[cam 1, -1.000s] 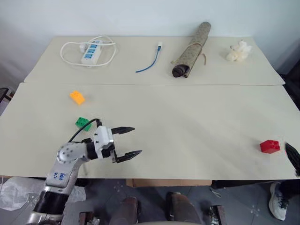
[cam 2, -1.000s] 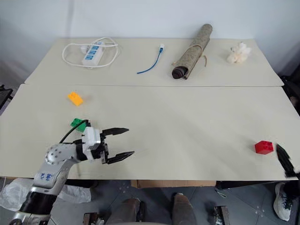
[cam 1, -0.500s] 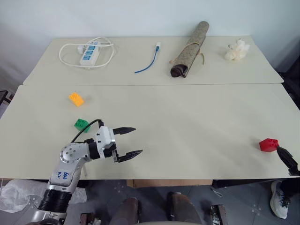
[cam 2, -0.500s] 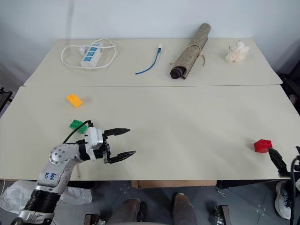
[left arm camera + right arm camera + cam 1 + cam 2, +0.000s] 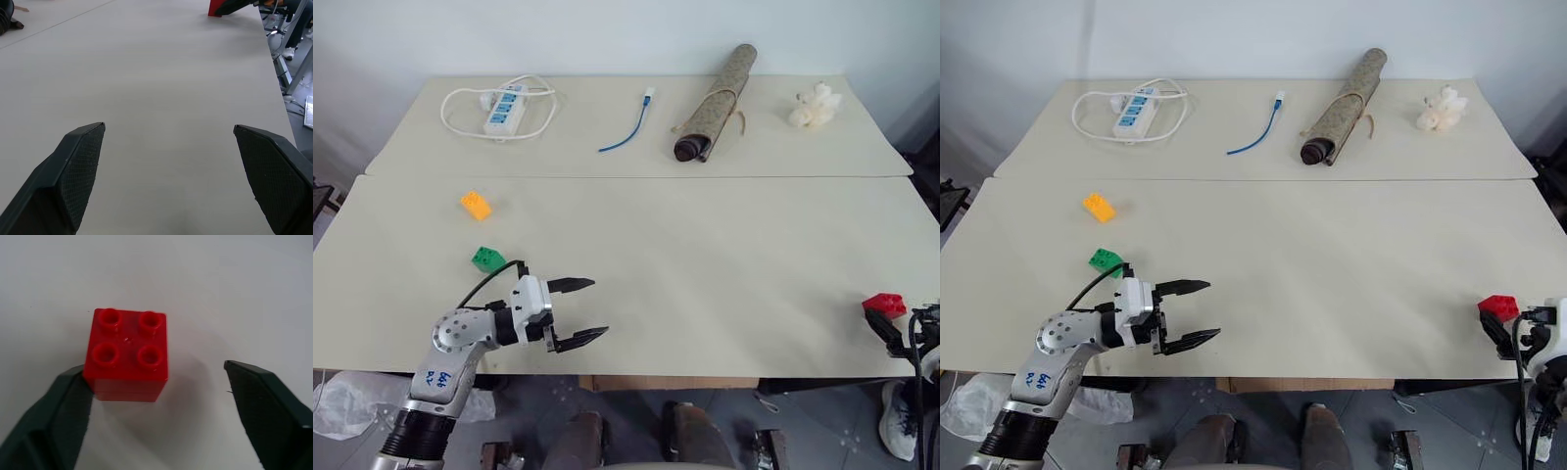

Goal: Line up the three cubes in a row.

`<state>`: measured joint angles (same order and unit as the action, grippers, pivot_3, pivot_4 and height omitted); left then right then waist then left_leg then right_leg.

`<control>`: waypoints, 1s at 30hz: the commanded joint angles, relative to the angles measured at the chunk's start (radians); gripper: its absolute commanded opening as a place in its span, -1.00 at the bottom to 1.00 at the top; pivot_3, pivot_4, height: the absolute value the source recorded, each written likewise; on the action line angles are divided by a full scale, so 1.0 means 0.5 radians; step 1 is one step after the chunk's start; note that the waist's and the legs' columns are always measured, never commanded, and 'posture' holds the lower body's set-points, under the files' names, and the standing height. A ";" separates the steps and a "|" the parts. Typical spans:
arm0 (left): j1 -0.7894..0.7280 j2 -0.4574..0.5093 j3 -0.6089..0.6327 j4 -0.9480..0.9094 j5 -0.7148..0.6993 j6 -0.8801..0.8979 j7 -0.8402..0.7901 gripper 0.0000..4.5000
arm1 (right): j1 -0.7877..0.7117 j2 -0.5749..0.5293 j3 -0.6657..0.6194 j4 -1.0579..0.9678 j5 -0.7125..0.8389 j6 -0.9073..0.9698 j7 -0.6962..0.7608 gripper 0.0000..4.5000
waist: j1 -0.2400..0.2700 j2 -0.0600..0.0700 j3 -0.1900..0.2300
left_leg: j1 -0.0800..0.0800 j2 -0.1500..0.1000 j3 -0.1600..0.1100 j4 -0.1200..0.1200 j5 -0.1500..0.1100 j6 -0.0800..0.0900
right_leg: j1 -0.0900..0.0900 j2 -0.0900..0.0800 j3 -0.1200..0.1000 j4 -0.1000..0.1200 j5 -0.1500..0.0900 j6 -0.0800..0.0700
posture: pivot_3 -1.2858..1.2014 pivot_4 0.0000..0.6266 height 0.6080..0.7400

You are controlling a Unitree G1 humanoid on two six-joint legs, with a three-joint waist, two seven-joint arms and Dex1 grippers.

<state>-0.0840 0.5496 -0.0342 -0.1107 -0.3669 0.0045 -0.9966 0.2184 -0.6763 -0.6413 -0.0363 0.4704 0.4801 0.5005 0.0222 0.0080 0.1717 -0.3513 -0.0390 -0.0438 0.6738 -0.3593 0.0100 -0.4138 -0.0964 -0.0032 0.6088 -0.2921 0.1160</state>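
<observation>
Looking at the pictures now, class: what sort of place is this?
Probably an indoor robot test room or lab: two plain tables against a bare wall, with toy cubes such as the red cube and a power strip laid out.

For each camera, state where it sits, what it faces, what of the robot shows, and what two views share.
Left and right eye views: on the head, looking forward and down over the table; left tool open over the near edge, right tool at the red cube.
Left wrist view: along its two spread black fingers, across bare tabletop toward the red cube.
Right wrist view: down onto the red cube between its fingers, one touching, one apart.
Shared: all views show the red cube.
</observation>
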 commanded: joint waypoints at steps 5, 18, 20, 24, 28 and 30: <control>-0.020 0.018 0.056 -0.040 -0.009 -0.016 0.004 1.00 | -0.085 -0.011 0.067 0.034 -0.088 -0.216 0.082 -0.31 | -0.003 0.000 0.000 | 0.000 0.000 0.000 0.000 0.000 0.000 | 0.000 0.000 0.000 0.001 0.000 0.000 | 0.03 -0.52 1.00; 0.080 0.055 0.128 -0.076 0.018 -0.009 0.058 1.00 | -0.789 -0.359 0.992 -0.023 -0.172 -0.569 1.252 -0.34 | -0.060 -0.008 0.005 | 0.001 0.001 0.001 0.005 0.001 0.000 | 0.001 0.002 -0.001 0.002 0.001 0.001 | 0.03 -0.52 1.00; 0.119 0.054 0.148 -0.119 0.016 0.005 0.088 1.00 | -1.024 -0.327 1.188 0.029 -0.221 -0.552 1.380 -0.34 | -0.055 -0.008 0.005 | 0.001 0.002 -0.001 0.005 0.001 -0.002 | 0.000 0.002 -0.002 0.003 0.001 0.001 | 0.03 -0.52 1.00; 0.216 0.060 0.176 -0.206 0.017 0.026 0.137 1.00 | -1.395 -0.188 1.529 0.236 -0.385 -0.636 1.560 -0.34 | -0.044 -0.009 0.005 | -0.003 0.003 -0.007 0.005 0.002 -0.004 | -0.001 0.001 -0.008 0.000 0.000 0.000 | 0.03 -0.52 1.00; 0.286 0.055 0.190 -0.289 0.025 0.049 0.195 1.00 | -1.611 -0.017 1.736 0.480 -0.507 -0.739 1.668 -0.34 | -0.036 -0.009 0.005 | -0.008 0.000 -0.011 0.010 0.000 -0.001 | -0.001 -0.003 -0.013 -0.004 0.000 0.000 | 0.03 -0.52 1.00; 0.327 0.061 0.202 -0.358 0.025 0.069 0.230 1.00 | -1.681 0.053 1.801 0.621 -0.567 -0.815 1.702 -0.34 | -0.041 -0.009 0.005 | -0.009 -0.002 -0.011 0.010 -0.001 0.000 | -0.001 -0.004 -0.013 -0.004 0.000 0.000 | 0.03 -0.52 1.00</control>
<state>0.0698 0.5706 0.0443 -0.2325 -0.3506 0.0375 -0.8954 -0.6067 -0.6517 0.2558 0.2480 0.2007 0.1104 1.3328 0.0015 0.0036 0.1743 -0.3559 -0.0400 -0.0494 0.6788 -0.3600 0.0102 -0.4143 -0.0984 -0.0099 0.6066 -0.2921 0.1159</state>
